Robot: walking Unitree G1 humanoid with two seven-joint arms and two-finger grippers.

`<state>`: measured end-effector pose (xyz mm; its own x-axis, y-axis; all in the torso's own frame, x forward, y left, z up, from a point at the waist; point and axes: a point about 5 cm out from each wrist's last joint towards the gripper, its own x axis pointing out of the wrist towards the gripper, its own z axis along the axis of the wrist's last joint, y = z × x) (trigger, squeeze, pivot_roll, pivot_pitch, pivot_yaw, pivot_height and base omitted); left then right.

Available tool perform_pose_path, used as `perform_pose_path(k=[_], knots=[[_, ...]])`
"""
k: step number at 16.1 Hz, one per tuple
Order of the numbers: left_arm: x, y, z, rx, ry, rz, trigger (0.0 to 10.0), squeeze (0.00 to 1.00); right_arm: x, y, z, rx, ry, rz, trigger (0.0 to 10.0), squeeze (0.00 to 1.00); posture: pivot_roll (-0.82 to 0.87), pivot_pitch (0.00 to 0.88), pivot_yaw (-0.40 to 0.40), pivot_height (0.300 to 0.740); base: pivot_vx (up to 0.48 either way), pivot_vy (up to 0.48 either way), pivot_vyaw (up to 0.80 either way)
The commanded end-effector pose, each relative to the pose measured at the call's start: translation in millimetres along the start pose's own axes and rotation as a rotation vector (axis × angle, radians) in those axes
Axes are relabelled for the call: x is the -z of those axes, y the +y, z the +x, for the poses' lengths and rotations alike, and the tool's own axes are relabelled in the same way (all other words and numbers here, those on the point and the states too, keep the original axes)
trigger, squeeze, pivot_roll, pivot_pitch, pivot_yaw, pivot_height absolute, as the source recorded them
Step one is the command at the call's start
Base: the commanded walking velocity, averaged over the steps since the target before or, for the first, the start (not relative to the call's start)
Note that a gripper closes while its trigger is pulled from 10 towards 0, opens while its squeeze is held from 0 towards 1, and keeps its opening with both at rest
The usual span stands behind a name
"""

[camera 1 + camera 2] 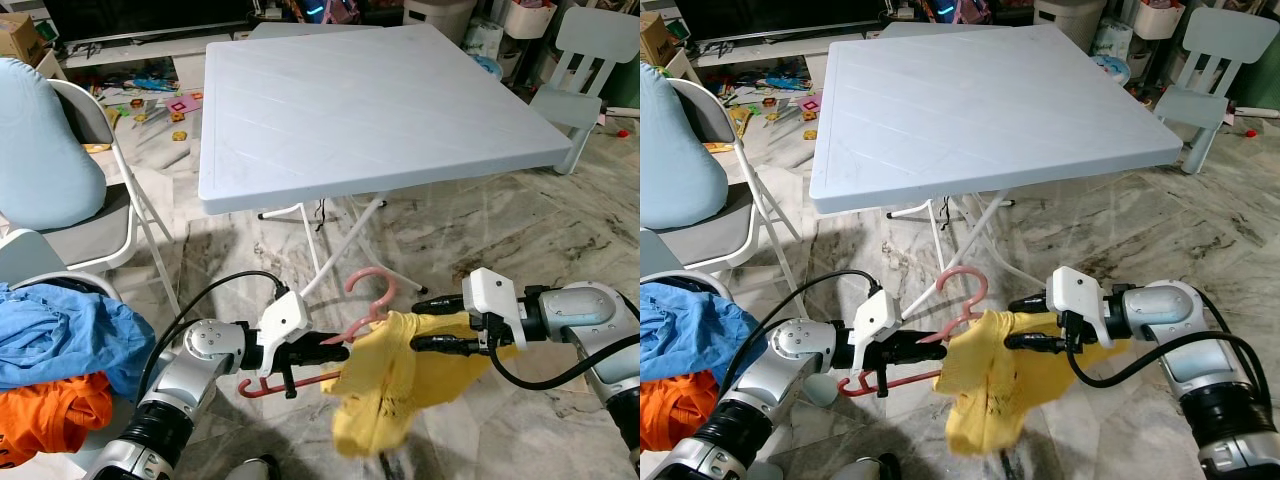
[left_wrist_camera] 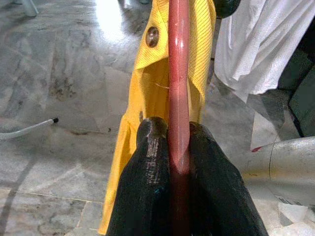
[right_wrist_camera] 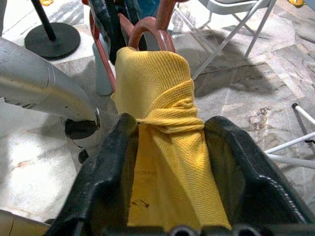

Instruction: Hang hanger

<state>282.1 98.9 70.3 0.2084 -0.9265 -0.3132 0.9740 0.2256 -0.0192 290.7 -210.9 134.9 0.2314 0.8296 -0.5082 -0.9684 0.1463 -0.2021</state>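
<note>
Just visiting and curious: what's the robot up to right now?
Left claw shut on pink hanger. Right claw around yellow shirt on it. White table close ahead.

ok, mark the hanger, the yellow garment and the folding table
hanger (image 1: 370, 283), left eye view, pink hook.
yellow garment (image 1: 378, 395), left eye view, hanging middle.
folding table (image 1: 350, 110), left eye view, bare top.

Silver arms, white wrist housings, black cables, black-fingered tools
</note>
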Motion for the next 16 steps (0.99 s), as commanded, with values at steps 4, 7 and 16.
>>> perform_pose_path(k=[4, 7, 16], knots=[[-3.3, 3.5, -3.1, -0.023, -0.016, 0.006, 0.0, 0.0, -6.5, -3.3, -1.7, 0.003, -0.014, -0.022, 10.0, 1.0, -0.01, 0.075, 0.005, 0.74, 0.0, 0.0, 0.0], [4.2, 4.3, -8.1, -0.124, -0.048, -0.016, 0.0, 0.0, -6.7, -17.0, 7.2, 0.13, 0.011, -0.051, 10.0, 1.0, 0.0, 0.065, -0.008, 0.74, 0.0, 0.0, 0.0], [21.5, 12.6, -20.3, -0.396, -0.041, -0.037, 0.0, 0.0, -9.9, -53.3, 19.0, 0.526, -0.036, -0.019, 10.0, 0.94, 0.0, 0.071, -0.007, 0.74, 0.0, 0.0, 0.0]])
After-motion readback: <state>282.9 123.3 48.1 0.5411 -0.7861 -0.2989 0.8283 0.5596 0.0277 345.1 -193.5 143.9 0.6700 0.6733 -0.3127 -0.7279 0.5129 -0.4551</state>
